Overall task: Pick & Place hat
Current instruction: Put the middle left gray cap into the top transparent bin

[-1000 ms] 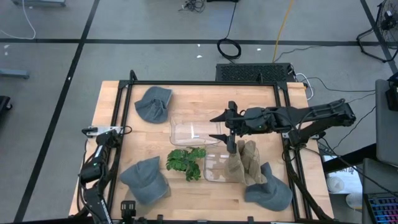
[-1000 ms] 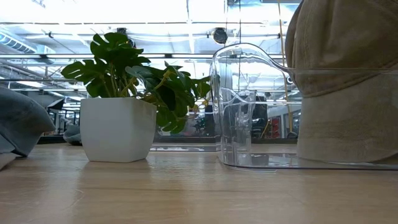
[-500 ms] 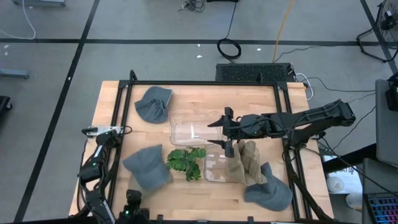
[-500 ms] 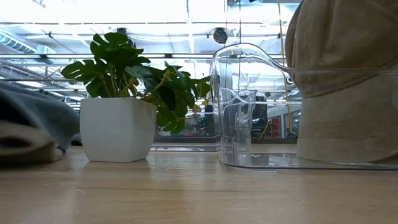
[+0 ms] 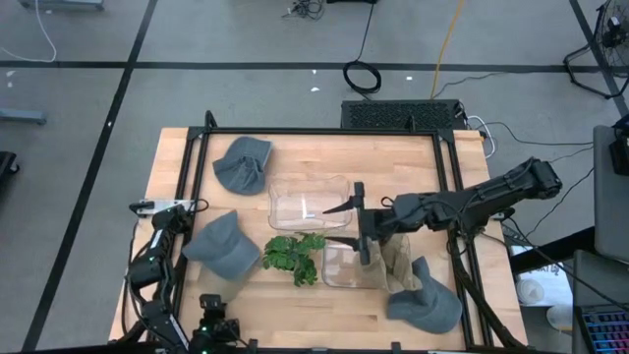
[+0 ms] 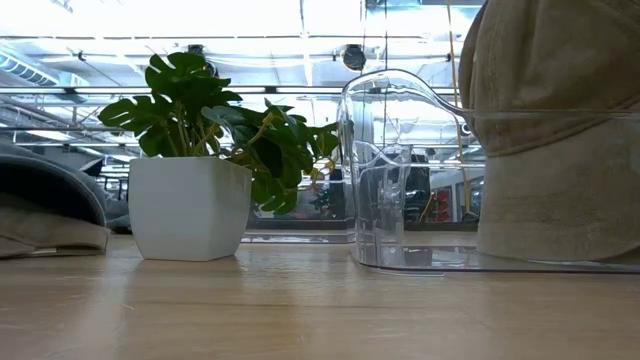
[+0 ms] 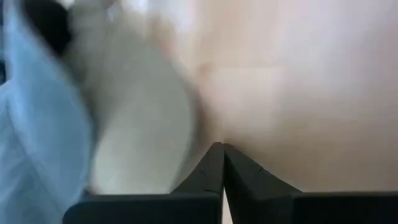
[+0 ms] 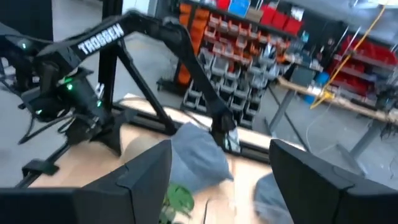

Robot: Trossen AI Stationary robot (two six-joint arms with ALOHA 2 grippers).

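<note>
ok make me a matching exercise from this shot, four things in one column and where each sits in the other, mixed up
Things:
1. tan hats
2. potted plant
3. right gripper
4. empty clear bin

Places:
A. between the near-left grey hat and the bin that holds the hats
B. on the far side of the plant, mid-table
C. stacked in the near clear bin
D. above the two bins, fingers apart

Pairs: 1-C, 2-A, 3-D, 4-B
</note>
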